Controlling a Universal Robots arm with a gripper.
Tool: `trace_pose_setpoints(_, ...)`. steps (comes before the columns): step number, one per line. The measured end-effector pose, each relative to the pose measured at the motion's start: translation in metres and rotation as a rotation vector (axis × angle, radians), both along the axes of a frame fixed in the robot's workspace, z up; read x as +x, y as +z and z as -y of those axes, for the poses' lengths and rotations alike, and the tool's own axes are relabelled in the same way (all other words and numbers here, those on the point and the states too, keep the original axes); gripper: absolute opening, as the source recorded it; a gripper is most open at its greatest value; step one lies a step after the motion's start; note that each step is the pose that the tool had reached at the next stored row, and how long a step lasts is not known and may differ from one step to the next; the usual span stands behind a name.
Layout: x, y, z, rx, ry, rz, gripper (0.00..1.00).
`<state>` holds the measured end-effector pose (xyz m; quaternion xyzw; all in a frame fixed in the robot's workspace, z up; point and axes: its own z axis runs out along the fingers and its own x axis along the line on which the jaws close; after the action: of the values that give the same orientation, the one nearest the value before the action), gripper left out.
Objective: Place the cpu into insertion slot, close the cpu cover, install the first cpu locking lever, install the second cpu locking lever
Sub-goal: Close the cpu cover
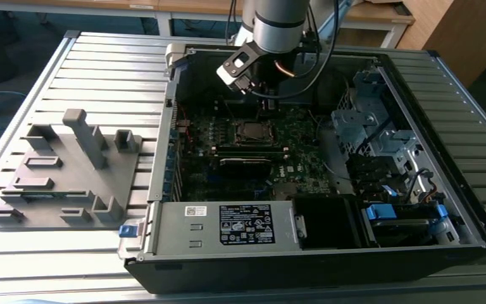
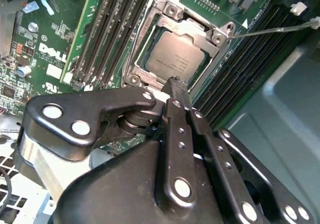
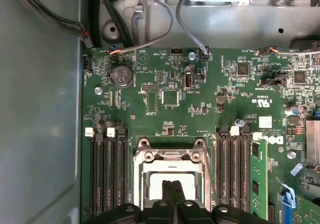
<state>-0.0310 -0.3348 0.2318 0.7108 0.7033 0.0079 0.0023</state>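
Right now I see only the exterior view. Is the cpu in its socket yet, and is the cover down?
Observer: Yes. In the second wrist view the cpu lies flat in the window of the cpu cover, and the cover is folded down around it.
Operator: Is the gripper carrying anything?
Observer: No. In the first wrist view the gripper is shut and empty, with its tips over the cover's window. I cannot tell whether they touch.

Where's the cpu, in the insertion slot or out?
In. In the second wrist view the cpu lies flat inside the insertion slot, its silver top showing through the cpu cover window. The claw hangs above, shut.
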Motion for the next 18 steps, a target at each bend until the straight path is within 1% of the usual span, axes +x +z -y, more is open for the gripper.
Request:
trace_pose_setpoints(2, -0.0008, -0.0015, 0.0022, -0.0002, 0.000, -0.0001, 0.10)
trace_pose_setpoints(5, -0.0010, -0.0035, 0.0081, -0.0003, 0.000, -0.0001, 0.10)
trace_pose_setpoints(7, -0.0021, -0.0051, 0.0099, -0.0001, 0.000, 0.0000, 0.10)
trace_pose_setpoints(12, -0.0107, -0.0080, 0.0104, -0.0002, 0.000, 0.0000, 0.10)
trace_pose_setpoints(14, -0.0125, -0.0087, 0.0099, -0.0002, 0.000, -0.0001, 0.10)
trace_pose_setpoints(18, -0.0128, -0.0091, 0.0098, -0.0004, 0.000, -0.0002, 0.10)
